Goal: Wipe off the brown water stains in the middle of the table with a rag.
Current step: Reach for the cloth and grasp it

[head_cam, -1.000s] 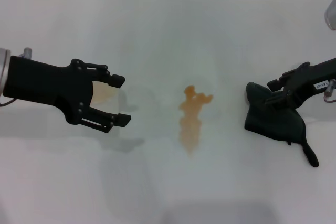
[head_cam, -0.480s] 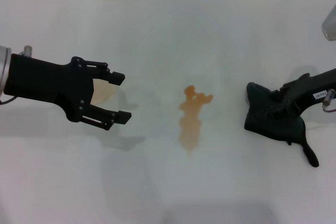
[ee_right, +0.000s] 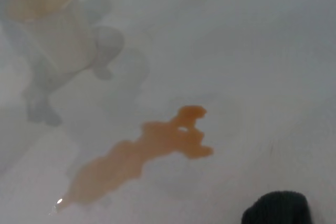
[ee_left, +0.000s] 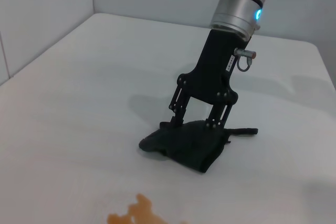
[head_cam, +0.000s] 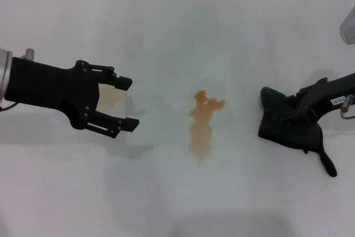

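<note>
The brown water stains (head_cam: 201, 129) lie in the middle of the white table (head_cam: 177, 37), also seen in the left wrist view (ee_left: 139, 214) and the right wrist view (ee_right: 147, 150). The dark rag (head_cam: 291, 131) lies bunched on the table to the right of them, its narrow tail pointing toward the front edge. My right gripper (head_cam: 287, 109) stands tilted over the rag (ee_left: 189, 142) with its two fingers apart and their tips (ee_left: 176, 121) down on the cloth. My left gripper (head_cam: 132, 104) hovers open to the left of the stains.
A white paper cup (head_cam: 112, 99) with a tan inside stands below the left gripper's open fingers; the same cup (ee_right: 50, 22) shows in the right wrist view. A wall runs along the table's far edge.
The right gripper has shifted slightly rightward over the rag, which lies where it was. The left gripper has barely moved.
</note>
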Controlling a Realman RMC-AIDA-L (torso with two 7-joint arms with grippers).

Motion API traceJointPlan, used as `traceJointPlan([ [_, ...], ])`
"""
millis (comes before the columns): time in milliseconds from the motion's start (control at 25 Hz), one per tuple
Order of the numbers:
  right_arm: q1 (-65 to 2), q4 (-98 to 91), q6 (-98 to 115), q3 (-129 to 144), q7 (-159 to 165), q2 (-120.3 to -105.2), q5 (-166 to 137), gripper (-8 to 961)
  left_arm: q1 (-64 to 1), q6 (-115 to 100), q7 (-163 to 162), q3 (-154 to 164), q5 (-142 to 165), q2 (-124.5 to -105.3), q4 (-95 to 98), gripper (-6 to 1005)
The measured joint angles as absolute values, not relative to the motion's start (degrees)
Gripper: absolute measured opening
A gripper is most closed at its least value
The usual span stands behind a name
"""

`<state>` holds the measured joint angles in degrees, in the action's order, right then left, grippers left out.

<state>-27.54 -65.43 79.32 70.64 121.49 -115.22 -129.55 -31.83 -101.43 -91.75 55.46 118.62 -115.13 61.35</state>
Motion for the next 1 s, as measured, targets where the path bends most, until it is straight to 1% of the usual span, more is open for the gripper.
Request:
traceJointPlan([
  [1000,-27.2,-65.3,77.9,70.7,121.8,-115.23,-130.8,595,-31.8,-101.4,-91.2,55.5,118.6,-115.23,61.3,879],
])
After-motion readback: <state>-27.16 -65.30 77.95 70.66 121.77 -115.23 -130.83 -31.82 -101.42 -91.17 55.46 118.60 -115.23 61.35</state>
